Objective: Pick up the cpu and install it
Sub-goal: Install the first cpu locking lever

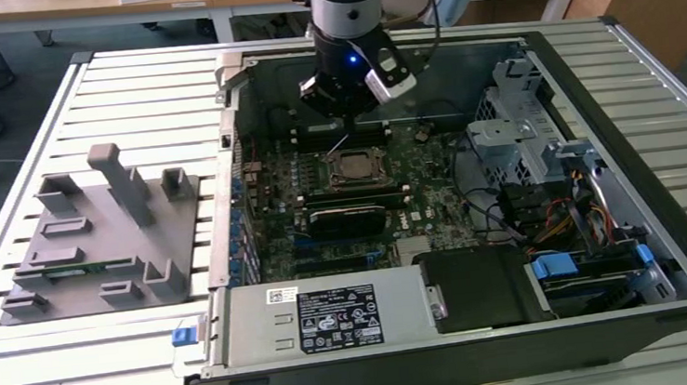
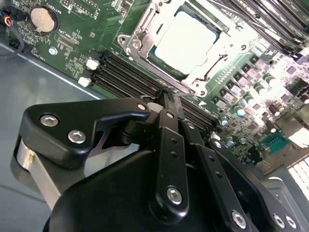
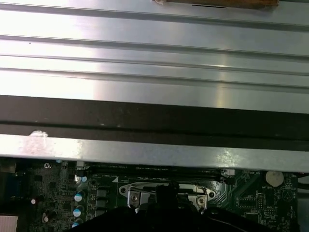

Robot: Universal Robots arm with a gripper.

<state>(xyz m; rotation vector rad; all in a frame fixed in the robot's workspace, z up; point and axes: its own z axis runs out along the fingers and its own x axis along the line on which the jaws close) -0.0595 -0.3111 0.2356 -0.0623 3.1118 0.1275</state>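
Plainly, the gripper (image 2: 167, 95) is seen with its 2 black fingers (image 2: 166, 145) drawn together at the tips, and nothing is held between them. In the second wrist view the tips are poised over the dark memory slots (image 2: 126, 76), just beside the metal socket frame (image 2: 140, 36). The cpu (image 2: 186, 41) is found lying flat inside that frame, its pale silver top facing up, apart from the fingers. A round coin battery (image 2: 41, 18) is mounted further off on the green motherboard (image 2: 72, 53).

In the exterior view the gripper (image 1: 339, 109) is held by the arm (image 1: 346, 6) inside the open computer case (image 1: 641, 176), near its far wall. The cpu (image 1: 351, 167) is seen in the socket at the middle of the board, just in front of the gripper. A power supply (image 1: 329, 317) is fitted along the near edge of the case. To the exterior view's left, a grey fixture (image 1: 87, 243) is set on the slatted table (image 1: 35, 369), close beside the case.

In the first wrist view the dark case wall (image 3: 154, 121) and the table slats (image 3: 154, 48) are shown beyond the board.
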